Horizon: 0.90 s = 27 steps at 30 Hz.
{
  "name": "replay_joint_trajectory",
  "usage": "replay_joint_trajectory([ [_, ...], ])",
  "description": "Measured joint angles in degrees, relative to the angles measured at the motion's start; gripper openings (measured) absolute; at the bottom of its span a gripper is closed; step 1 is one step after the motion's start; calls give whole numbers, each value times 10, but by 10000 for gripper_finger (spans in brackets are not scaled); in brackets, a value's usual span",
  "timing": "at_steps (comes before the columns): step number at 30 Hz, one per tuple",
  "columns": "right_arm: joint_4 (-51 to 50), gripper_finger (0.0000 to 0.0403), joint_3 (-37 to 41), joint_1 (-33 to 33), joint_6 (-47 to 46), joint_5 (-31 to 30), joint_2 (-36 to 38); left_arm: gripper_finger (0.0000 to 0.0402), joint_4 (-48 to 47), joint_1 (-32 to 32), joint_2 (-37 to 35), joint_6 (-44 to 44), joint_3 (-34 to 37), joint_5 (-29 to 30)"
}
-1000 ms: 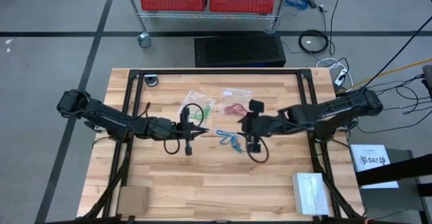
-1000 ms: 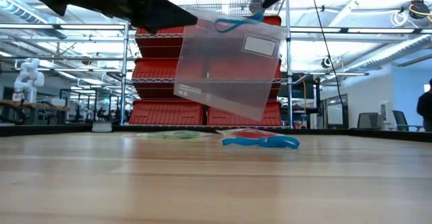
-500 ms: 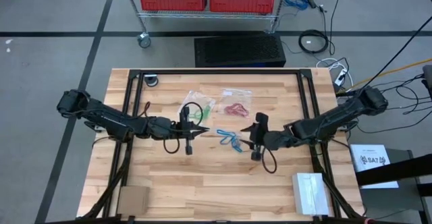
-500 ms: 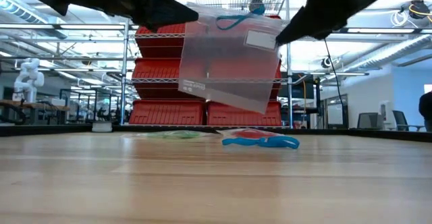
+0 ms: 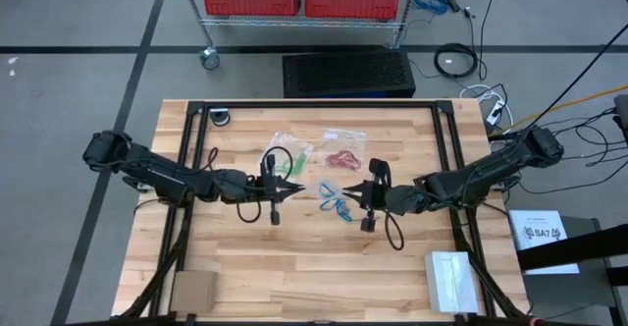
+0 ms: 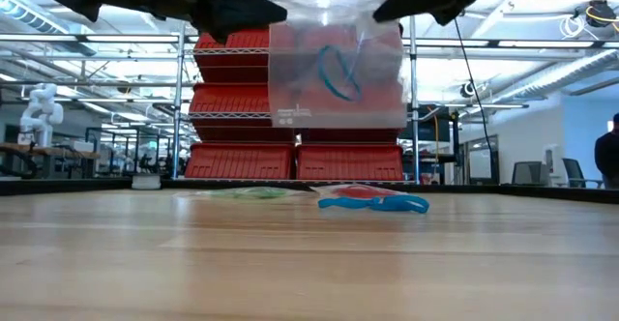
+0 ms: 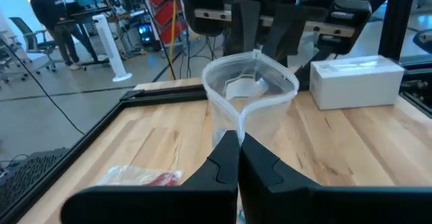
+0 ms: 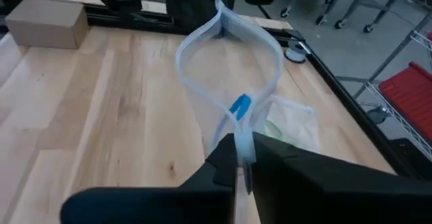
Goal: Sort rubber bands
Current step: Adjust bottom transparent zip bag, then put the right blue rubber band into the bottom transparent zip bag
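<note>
From above, both arms meet near the middle of the table (image 5: 245, 267). The left gripper (image 5: 291, 188) and right gripper (image 5: 361, 196) face each other, each pinching one side of a clear bag's (image 5: 327, 194) mouth. Bare wood lies open toward the near edge, except for a brown box (image 5: 194, 290) and a white box (image 5: 450, 280) at the near corners. Two more bags (image 5: 319, 149) lie toward the far edge, holding green and red bands.

From table height, the held bag (image 6: 334, 60) hangs well clear of the wood, with a blue band (image 6: 338, 72) inside it. Loose blue bands (image 6: 375, 203) lie on the table below, hard to separate from above. Behind stand red bins (image 6: 251, 99) on a rack.

The left wrist camera shows its fingers (image 7: 226, 163) pressed together on the bag's rim (image 7: 250, 82), the mouth pulled into an open loop, the right gripper (image 7: 260, 32) on the far side.

The right wrist camera shows its own fingers (image 8: 226, 160) shut on the rim, with what seems a blue band (image 8: 240, 105) just by them.
</note>
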State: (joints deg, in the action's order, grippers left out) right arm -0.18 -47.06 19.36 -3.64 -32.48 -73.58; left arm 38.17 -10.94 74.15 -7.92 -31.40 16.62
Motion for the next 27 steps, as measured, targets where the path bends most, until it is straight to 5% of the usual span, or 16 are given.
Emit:
replay_joint_trajectory([
  [12,-71,24,0,-10,-42,14,0,1,19,8,30,-11,0,75],
  [19,-144,84,0,-5,-106,17,0,1,18,8,16,-26,0,105],
  [27,-189,166,0,-5,-221,129,-26,1,11,8,-7,-30,0,144],
])
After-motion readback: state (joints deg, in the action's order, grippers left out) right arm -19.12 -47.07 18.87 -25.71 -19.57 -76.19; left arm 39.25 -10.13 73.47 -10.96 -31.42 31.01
